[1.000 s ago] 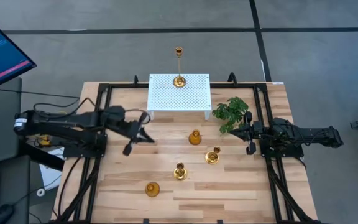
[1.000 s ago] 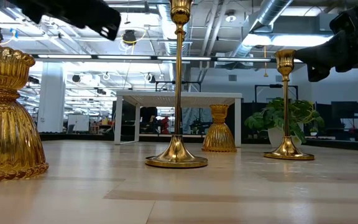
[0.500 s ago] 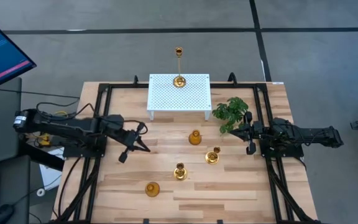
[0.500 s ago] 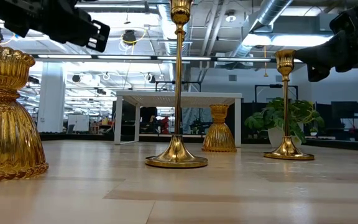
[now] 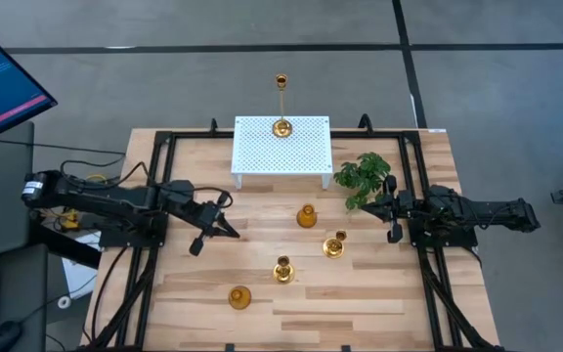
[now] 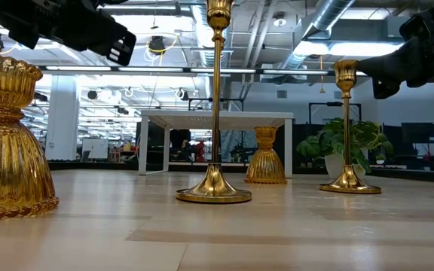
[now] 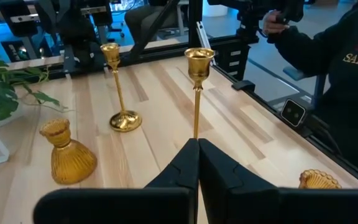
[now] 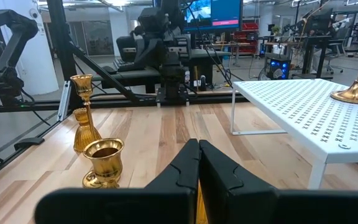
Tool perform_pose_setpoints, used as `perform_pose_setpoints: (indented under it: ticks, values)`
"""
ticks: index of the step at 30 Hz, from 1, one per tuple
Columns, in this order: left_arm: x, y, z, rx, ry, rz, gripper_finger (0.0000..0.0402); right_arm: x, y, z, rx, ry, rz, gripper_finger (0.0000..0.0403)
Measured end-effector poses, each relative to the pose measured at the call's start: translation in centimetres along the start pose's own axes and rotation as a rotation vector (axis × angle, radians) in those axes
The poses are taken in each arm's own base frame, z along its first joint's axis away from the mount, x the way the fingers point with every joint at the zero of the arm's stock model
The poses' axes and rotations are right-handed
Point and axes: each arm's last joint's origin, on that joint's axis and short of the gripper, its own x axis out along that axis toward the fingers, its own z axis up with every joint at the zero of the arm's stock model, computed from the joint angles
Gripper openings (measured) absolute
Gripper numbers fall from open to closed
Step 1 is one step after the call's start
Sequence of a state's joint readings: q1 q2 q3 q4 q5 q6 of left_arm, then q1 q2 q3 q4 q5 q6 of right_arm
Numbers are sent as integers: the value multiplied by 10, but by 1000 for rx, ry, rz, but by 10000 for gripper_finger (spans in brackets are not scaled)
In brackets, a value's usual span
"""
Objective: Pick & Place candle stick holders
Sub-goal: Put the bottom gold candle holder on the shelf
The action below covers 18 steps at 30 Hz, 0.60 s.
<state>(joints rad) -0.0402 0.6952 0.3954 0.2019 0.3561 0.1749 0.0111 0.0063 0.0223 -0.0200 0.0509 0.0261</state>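
Observation:
Five gold candle stick holders show in the high view. A tall one (image 5: 281, 125) stands by its round base on the white perforated stand (image 5: 281, 152). A short bulbous one (image 5: 306, 216), two stemmed ones (image 5: 333, 244) (image 5: 282, 270) and another bulbous one (image 5: 238, 296) stand on the wooden table. My left gripper (image 5: 231, 233) is shut and empty, in the air left of the bulbous holder; the left wrist view (image 7: 197, 152) shows its fingers closed. My right gripper (image 5: 381, 207) is shut and empty beside the plant; it also shows in the right wrist view (image 8: 197, 152).
A green leafy plant (image 5: 363, 179) stands right of the stand, close to my right gripper. A black frame (image 5: 164, 147) runs round the table. A person in a dark top (image 7: 347, 68) sits beyond the table's near edge. Bare wood lies at the near left (image 5: 194, 284).
My left gripper has moved toward the table's near edge and a little toward its left edge, then stayed almost still. The holders have not moved.

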Motion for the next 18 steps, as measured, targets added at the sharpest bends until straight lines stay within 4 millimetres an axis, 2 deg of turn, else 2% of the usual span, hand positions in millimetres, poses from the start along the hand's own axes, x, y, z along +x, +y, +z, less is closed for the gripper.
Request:
perform_pose_setpoints:
  ticks: [6,12,18]
  values:
    - [6,0,-3,-7,19,-12,9,0,0,0,0,0,0,0]
    - [31,-3,-12,-1,19,-65,5,0,0,0,0,0,0,0]
    - [52,-4,-21,7,-2,-89,19,0,0,0,0,0,0,0]
